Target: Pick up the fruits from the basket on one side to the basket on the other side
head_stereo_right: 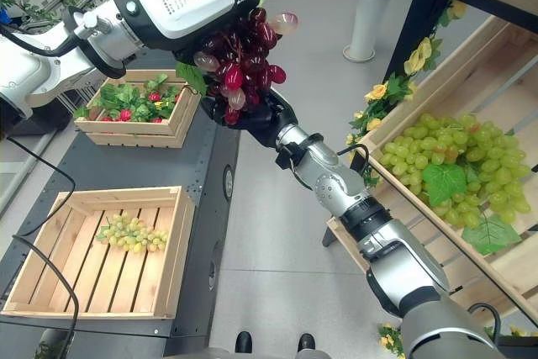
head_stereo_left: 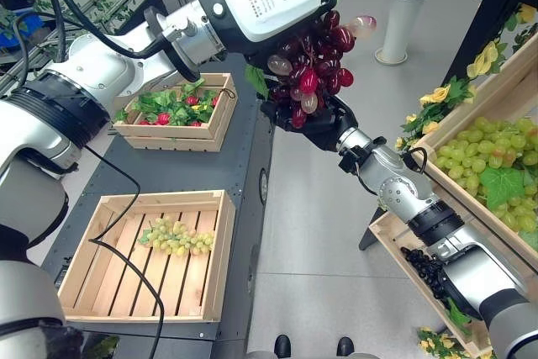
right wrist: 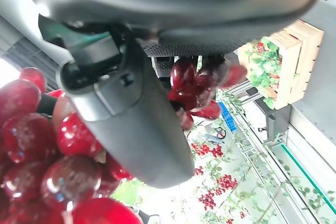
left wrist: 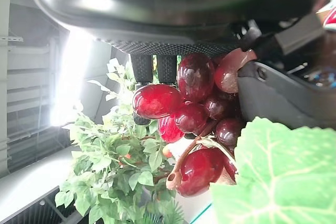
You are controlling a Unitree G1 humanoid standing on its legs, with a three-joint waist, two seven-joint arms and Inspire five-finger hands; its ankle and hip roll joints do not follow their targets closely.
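A bunch of red grapes (head_stereo_left: 315, 65) with a green leaf hangs in the air over the gap between the table and the shelf. My left hand (left wrist: 173, 45) grips its top, fingers (left wrist: 157, 69) and thumb curled round the upper grapes (left wrist: 194, 108). My right hand (head_stereo_left: 315, 132) is under the bunch, closing on its lower grapes (right wrist: 31, 145), with its thumb (right wrist: 136, 124) lying across them. A wooden crate (head_stereo_left: 214, 250) on the grey table holds a small bunch of green grapes (head_stereo_left: 175, 237).
A second crate (head_stereo_left: 223, 119) with strawberries and leaves stands further back on the table. The wooden shelf on the right carries green grapes (head_stereo_left: 496, 157) and dark grapes (head_stereo_left: 424, 266) below. A white vase (head_stereo_left: 395, 27) stands behind. A person's shoes (head_stereo_left: 282, 346) show at the near edge.
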